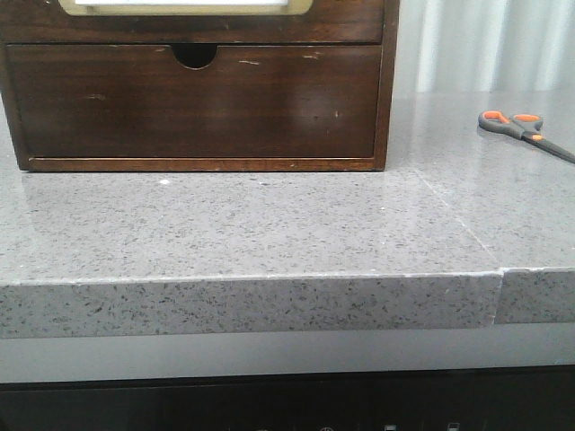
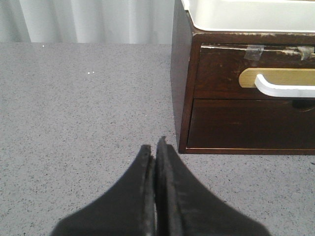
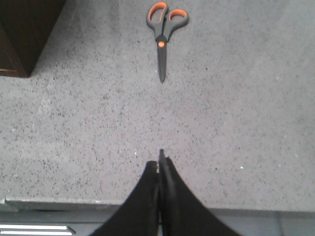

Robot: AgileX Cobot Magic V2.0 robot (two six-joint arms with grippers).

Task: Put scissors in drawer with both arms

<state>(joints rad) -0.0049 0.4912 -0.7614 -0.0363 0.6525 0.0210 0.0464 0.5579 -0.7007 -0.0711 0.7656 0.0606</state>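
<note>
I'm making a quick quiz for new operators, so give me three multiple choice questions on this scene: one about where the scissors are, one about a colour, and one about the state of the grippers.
1. Where do the scissors lie?
A. Inside the drawer
B. On the grey counter, to the right of the wooden chest
C. Held in the left gripper

2. What colour lines the scissors' finger loops?
A. Orange
B. Blue
C. Green

3. How do the fingers of both grippers stand?
A. Wide open
B. Shut on the scissors
C. Shut, holding nothing

Answers: 1 B, the front view shows them flat on the counter apart from the chest. 2 A, orange shows inside both loops. 3 C, the left gripper and right gripper show fingers pressed together with nothing between.
</note>
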